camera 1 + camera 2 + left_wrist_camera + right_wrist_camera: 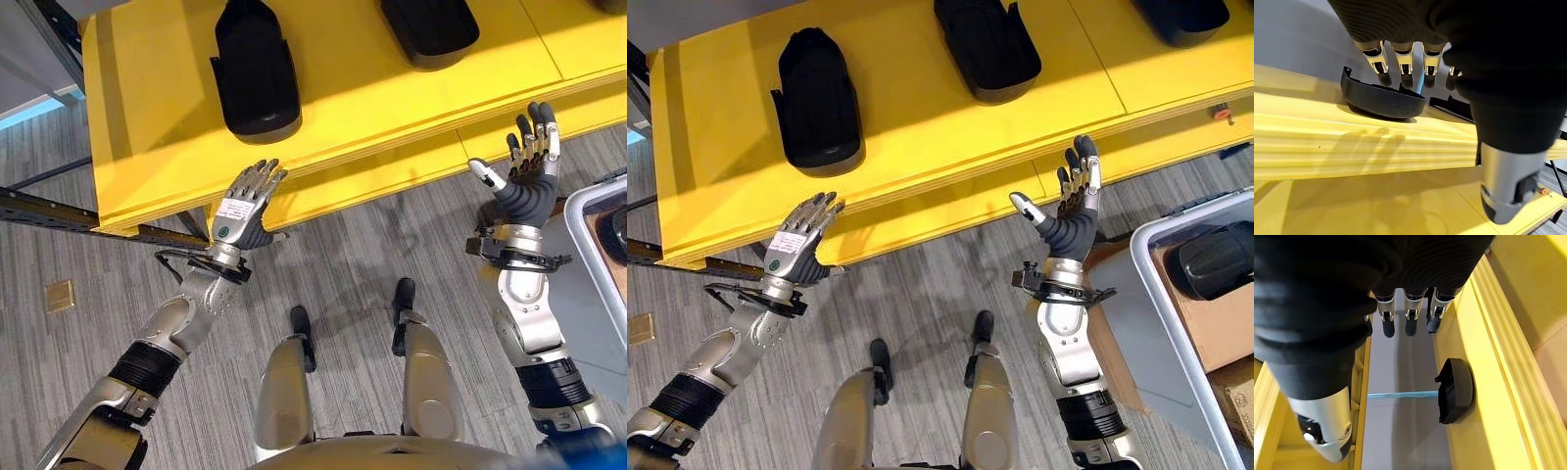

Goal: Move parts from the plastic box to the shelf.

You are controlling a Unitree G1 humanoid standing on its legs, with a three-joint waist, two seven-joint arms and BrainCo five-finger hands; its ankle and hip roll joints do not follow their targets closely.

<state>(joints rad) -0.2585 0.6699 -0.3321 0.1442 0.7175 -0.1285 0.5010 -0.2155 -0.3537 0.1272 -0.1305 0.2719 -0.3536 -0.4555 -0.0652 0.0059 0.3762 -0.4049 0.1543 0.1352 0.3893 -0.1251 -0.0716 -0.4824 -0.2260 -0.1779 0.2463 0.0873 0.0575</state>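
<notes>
Both hands empty, fingers straight: left hand (245, 211), right hand (1070, 220) near yellow shelf (921, 147) edge. Black parts (818, 103) already on shelf; another, seemingly, in plastic box (1161, 294). Turn right, reach into box, grasp part round its body.

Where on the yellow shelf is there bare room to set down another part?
Bare board lies along the yellow shelf front edge and between the left black part and the middle black part. The back has only a few parts.
</notes>
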